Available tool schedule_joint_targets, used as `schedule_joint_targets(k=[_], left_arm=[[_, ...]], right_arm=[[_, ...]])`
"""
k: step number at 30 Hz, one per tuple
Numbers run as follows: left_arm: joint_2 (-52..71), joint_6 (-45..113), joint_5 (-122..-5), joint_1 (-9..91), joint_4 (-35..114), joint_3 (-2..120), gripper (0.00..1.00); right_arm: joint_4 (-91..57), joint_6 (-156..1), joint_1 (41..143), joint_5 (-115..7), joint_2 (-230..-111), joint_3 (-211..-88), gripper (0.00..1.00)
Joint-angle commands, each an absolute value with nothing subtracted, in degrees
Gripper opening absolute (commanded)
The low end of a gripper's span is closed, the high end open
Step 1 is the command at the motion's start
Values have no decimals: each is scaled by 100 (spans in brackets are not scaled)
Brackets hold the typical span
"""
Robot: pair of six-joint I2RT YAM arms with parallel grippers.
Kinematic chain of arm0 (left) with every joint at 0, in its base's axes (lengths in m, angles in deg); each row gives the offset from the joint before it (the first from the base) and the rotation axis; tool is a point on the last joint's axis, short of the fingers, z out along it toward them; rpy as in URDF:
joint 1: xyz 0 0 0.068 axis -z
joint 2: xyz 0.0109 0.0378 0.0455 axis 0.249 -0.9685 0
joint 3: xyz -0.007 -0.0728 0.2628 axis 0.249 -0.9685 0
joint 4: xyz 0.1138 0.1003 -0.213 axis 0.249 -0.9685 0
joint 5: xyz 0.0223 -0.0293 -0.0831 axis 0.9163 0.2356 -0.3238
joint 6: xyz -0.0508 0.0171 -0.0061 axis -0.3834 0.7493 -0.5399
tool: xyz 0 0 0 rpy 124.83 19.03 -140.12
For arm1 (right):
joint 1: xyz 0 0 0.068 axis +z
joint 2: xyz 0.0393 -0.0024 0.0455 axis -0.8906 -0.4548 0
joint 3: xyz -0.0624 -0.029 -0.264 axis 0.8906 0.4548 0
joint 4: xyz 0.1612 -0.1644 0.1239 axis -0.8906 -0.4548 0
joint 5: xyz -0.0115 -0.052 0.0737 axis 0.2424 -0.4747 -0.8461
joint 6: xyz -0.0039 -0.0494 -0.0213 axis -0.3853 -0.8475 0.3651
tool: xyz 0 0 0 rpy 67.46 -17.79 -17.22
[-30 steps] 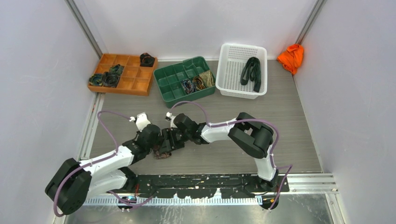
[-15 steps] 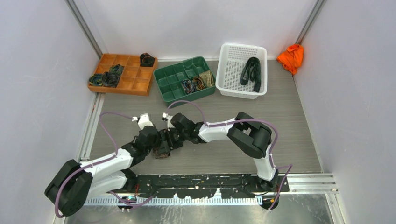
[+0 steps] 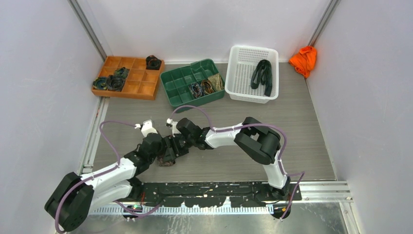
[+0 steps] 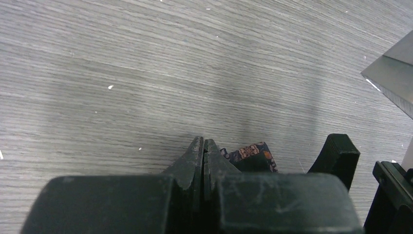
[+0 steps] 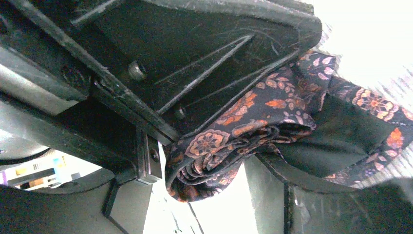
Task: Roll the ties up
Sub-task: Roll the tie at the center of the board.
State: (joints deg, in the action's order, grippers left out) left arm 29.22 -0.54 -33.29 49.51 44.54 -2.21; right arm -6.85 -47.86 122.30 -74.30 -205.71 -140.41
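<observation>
The right wrist view best shows the patterned tie bunched against the left tool, fingers pressed together, near the spread-fingered right tool; from above both mostly cover it.

The top camera sits high above and behind the arm bases. It looks steeply down, so the whole bench shows from near edge to far edge. The left wrist camera rides just behind the left tool, low and close over the bench, facing along its fingers. The right wrist camera is closer yet, its view filled by the left tool and the patterned tie. All three views share one spot by the bench's near edge, left of its middle, where the left tool meets the right tool.
</observation>
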Motion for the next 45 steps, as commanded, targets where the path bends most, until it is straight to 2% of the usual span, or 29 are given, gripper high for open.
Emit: schedule_joint_targets(k=[1,10,18,31,36,39,45], left_arm=[[3354,-338,-4435,5145,3852,-343,0],[5058,-819,-4311,5147,2545,-515,0],[5725,-953,-4204,5142,1951,-509,0],[5719,-899,-4080,5147,1751,-404,0],[5824,-1264,-2745,5146,909,148,0],[5778,-1307,-2078,5143,929,329,0],[4773,-1800,-1644,5145,718,477,0]], right_arm=[[-716,-4517,11854,-5542,-21071,-13797,70],[304,-3357,11872,-4849,-20891,-12838,68],[246,-3315,11874,-4404,-20723,-12625,67],[91,-3614,11870,-5069,-20926,-12984,67],[46,-3704,11867,-5373,-20936,-13015,68],[85,-3724,11868,-5548,-20995,-13027,68],[199,-3745,11869,-5837,-21003,-13010,68]])
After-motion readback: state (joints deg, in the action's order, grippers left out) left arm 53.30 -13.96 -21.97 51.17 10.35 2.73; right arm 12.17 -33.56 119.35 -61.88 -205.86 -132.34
